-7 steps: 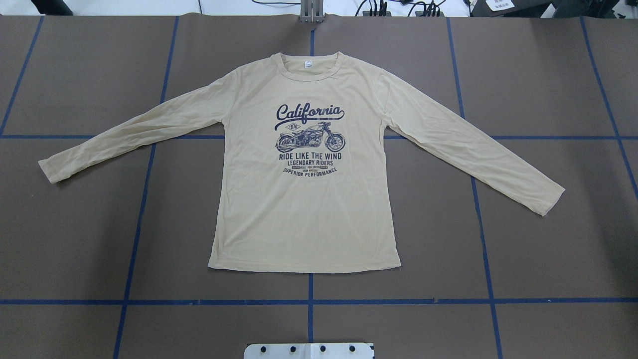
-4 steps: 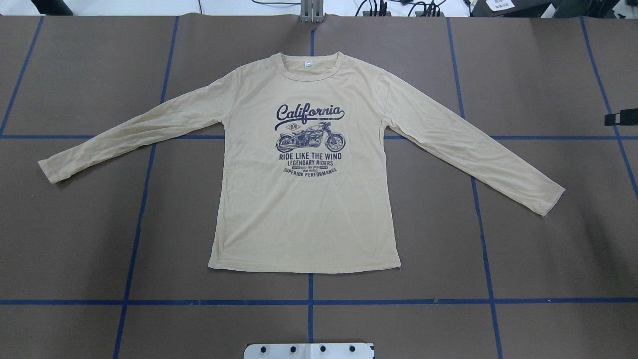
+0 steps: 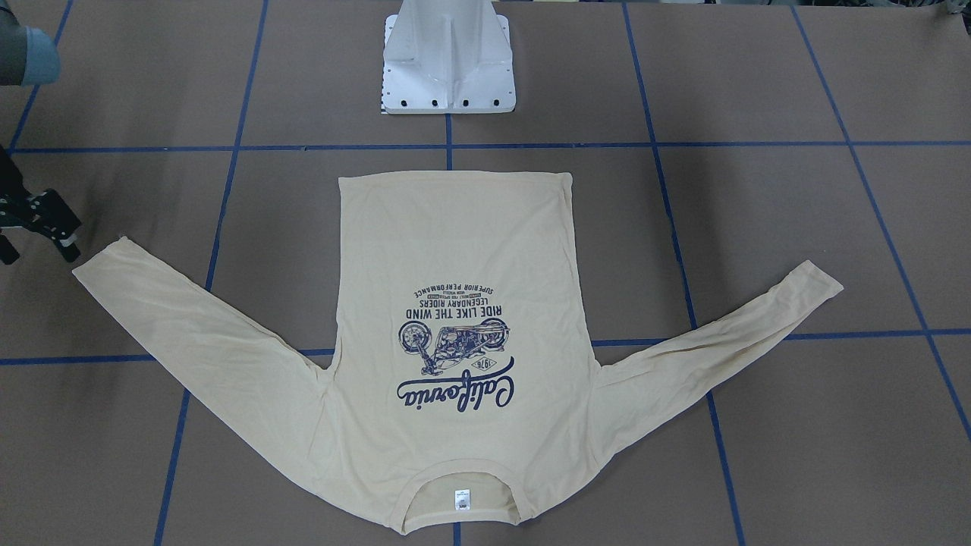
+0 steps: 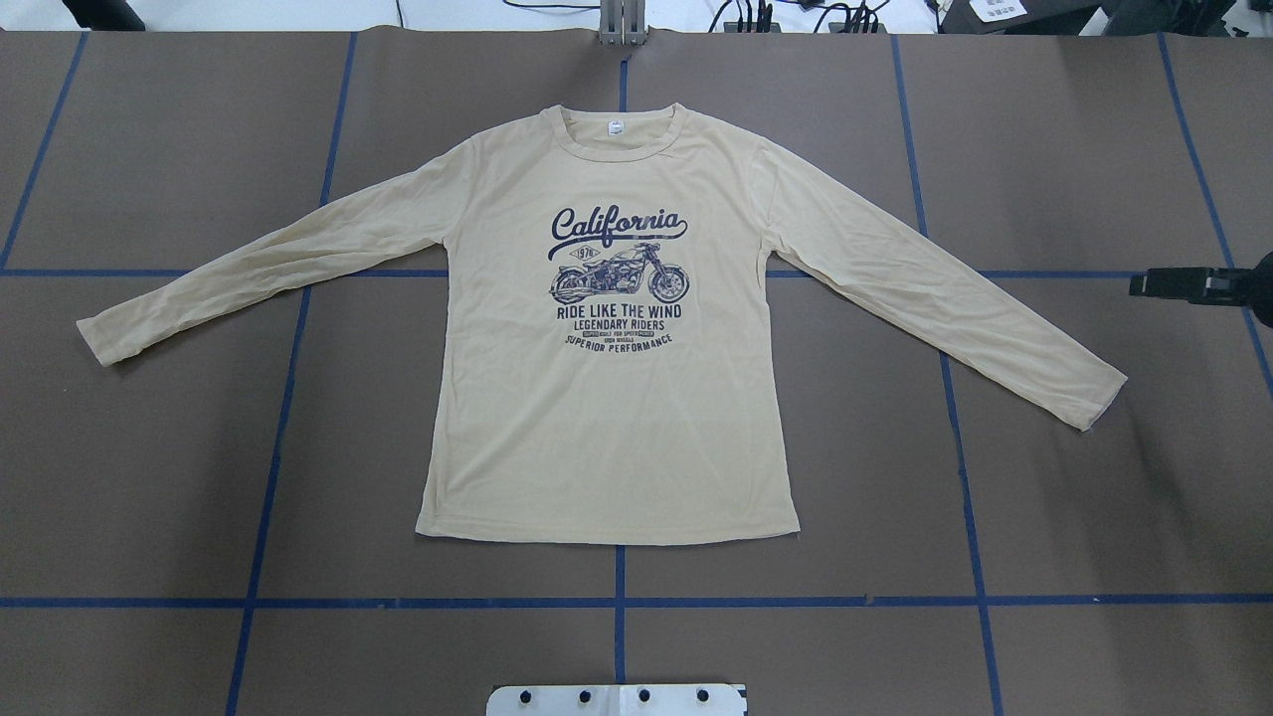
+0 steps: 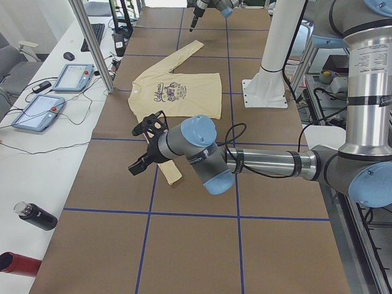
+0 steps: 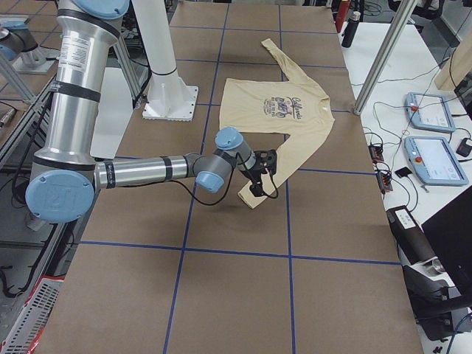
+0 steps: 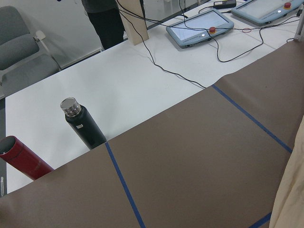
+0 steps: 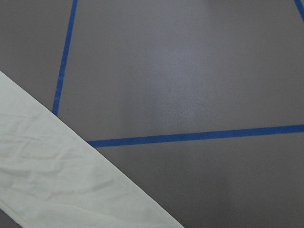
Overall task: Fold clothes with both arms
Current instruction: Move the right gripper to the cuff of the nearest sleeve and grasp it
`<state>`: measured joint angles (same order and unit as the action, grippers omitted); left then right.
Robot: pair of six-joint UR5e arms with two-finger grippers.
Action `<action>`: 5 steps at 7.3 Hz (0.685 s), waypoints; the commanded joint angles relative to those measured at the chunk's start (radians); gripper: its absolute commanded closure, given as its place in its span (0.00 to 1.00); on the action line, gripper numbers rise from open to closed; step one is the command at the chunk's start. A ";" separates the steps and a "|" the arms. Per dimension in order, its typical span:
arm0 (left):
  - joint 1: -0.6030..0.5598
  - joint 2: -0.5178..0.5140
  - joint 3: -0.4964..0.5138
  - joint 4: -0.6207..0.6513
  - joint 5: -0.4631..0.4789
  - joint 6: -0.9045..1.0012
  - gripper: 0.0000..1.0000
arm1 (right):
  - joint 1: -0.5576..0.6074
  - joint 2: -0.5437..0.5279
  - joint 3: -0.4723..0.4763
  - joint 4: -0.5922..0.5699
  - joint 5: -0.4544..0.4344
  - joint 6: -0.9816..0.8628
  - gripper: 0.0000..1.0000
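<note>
We count one T-shirt (image 4: 607, 418), two arms and two grippers. The T-shirt is pale cream-yellow and lies flat and unfolded in the middle of the brown table (image 4: 149, 447), print side up. Its hem is toward the single white pedestal (image 3: 447, 68) and its collar is away from it. Both long sleeves are spread out to the sides, slanting back toward the hem. The right arm (image 6: 140, 171) reaches low across the table, and the right gripper (image 4: 1188, 284) sits near the cuff of the sleeve on the robot's right, apart from the cloth. In the front-facing view its two fingers (image 3: 68, 241) stand spread with a clear gap between them, so we read it as released. It grasps nothing, and we see no contact with the shirt. The left arm (image 5: 269, 164) is held higher on the other side, with the left gripper (image 5: 142, 147) well above the table. That gripper shows only in the side view, and it is released. On the white bench past the table edge we count two handheld control tablets (image 7: 199, 26), one black bottle (image 7: 83, 126) with a silver cap and one red bottle (image 7: 21, 159). A grey chair (image 7: 21, 52) stands behind them.
</note>
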<state>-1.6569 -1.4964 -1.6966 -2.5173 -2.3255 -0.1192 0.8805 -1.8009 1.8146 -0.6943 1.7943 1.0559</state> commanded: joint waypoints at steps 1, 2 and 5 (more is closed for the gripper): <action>0.002 0.005 0.000 0.000 0.000 0.003 0.00 | -0.132 -0.063 0.000 0.018 -0.139 0.000 0.22; 0.002 0.004 0.000 0.000 0.000 0.001 0.00 | -0.133 -0.070 -0.001 0.027 -0.138 -0.054 0.30; 0.002 0.004 0.000 0.000 0.000 0.001 0.00 | -0.135 -0.065 -0.136 0.232 -0.127 -0.091 0.34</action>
<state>-1.6556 -1.4925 -1.6966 -2.5173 -2.3255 -0.1184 0.7475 -1.8732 1.7510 -0.5539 1.6646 0.9730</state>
